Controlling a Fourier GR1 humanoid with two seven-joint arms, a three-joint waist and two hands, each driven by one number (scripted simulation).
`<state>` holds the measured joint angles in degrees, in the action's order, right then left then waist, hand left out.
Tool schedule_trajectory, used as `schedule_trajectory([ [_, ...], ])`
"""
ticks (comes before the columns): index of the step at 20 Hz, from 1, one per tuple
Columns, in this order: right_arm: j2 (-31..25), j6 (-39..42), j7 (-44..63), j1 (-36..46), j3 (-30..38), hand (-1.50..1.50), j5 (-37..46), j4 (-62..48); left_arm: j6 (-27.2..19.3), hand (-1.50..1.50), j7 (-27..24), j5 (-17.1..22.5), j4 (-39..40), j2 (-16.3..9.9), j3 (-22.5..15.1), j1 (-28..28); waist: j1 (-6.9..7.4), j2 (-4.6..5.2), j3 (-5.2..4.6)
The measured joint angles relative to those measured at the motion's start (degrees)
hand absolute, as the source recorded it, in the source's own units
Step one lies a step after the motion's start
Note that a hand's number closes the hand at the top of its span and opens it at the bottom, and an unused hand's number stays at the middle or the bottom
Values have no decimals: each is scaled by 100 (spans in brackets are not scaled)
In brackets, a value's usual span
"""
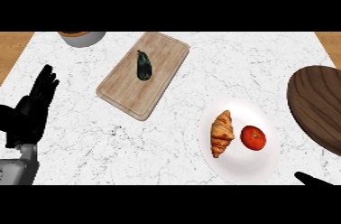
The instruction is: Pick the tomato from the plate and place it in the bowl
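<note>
The right hand (313, 179) shows only as a dark sliver at the lower right edge; I cannot tell whether it is released or clenched, and nothing shows in it. Just up and to its left sits the plate (240, 171), and the tomato (253, 138) rests on the plate's side nearer that hand, which is likely why this hand is the one close by. A croissant (222, 133) lies beside the tomato, further from the hand, close but apart. Straight up from the hand, the bowl (320, 105), dark wood, runs off the right edge, near the plate, so the carry looks short. The tomato is round, red, glossy, with a small dark stem spot. The left hand (33, 105) rests released, fingers up, at the far left of the surface (100, 142)
</note>
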<state>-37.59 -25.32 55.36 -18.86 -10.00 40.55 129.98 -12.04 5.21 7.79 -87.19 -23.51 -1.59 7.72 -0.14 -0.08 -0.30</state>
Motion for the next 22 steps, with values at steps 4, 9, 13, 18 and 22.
schedule_trajectory([
  [4, -343, 1025, 608, 481, 16, -150, -497, 117, 73, 0, 75, 7, -77, -16, -18, 40, 119, 31, 3],
  [9, -442, 1746, 919, 1096, -93, -150, -1284, -283, 95, 0, 42, -24, -4, 56, -30, 131, 179, 51, 10],
  [13, -389, 2145, 969, 1666, -217, -150, -1952, -865, 131, 0, -8, -39, 174, 107, -5, 261, 188, 60, 15],
  [18, -313, 2562, 935, 2141, -388, -150, -2655, -1564, 176, 0, -17, -71, 157, 90, 37, 228, 173, 43, 20],
  [22, -287, 2874, 1040, 2434, -562, -150, -3138, -1922, 170, 0, 16, -98, 142, 123, 50, 204, 155, 34, 21],
])
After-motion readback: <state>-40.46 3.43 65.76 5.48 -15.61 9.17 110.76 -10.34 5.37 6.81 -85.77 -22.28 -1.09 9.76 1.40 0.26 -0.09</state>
